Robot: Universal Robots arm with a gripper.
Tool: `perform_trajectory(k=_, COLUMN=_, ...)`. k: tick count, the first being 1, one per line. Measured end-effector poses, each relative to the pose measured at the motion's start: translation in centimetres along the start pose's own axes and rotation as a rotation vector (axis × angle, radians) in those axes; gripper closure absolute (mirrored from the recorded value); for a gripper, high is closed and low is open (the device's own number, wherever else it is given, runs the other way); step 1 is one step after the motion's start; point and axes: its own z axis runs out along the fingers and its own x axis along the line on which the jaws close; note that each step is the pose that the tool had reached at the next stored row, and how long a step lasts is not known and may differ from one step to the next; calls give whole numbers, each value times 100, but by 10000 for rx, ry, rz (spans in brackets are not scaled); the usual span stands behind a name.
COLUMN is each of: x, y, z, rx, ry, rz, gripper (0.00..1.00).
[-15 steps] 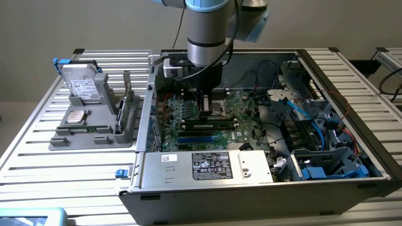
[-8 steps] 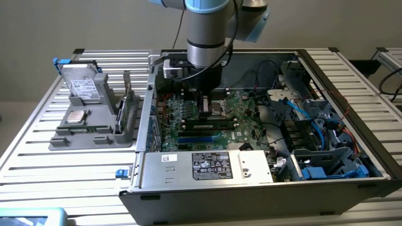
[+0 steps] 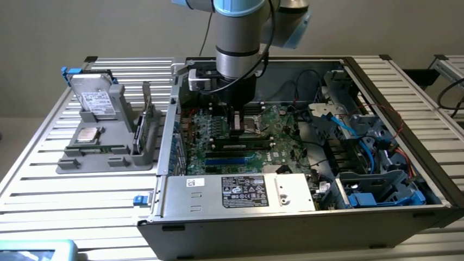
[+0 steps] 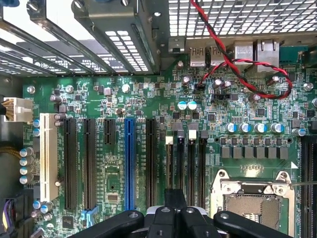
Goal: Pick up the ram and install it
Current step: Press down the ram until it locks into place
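Looked, in the exterior view, onto an open grey metal computer case set on a slatted silver desk. Hung down into it on the blue-and-silver robot arm: the black gripper, just above the green motherboard and near the square silver processor socket. Could not make out the jaws from there.

Settled that in the wrist view: gripper closed, black fingers pressed together, nothing green seen between them. Showed there, too, what the exterior view left unclear: long black memory slots with white latches just beyond the fingertips, beside the socket, a long blue slot further off, and a twisted red-and-black cable lying across the board.

Found the ram, a slim green circuit-board stick, in the exterior view. Stood on edge in a grey plastic holder on the desk, at the exterior view's left, outside the case and well apart from the gripper.
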Motion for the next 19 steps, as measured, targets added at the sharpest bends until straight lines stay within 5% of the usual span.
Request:
perform_trajectory(k=9, x=9, y=-69, z=-152, rx=-9, ry=12, rz=72, gripper=89)
perform_trajectory(k=19, x=10, y=-256, z=-201, rx=-20, ry=41, rz=83, gripper=89)
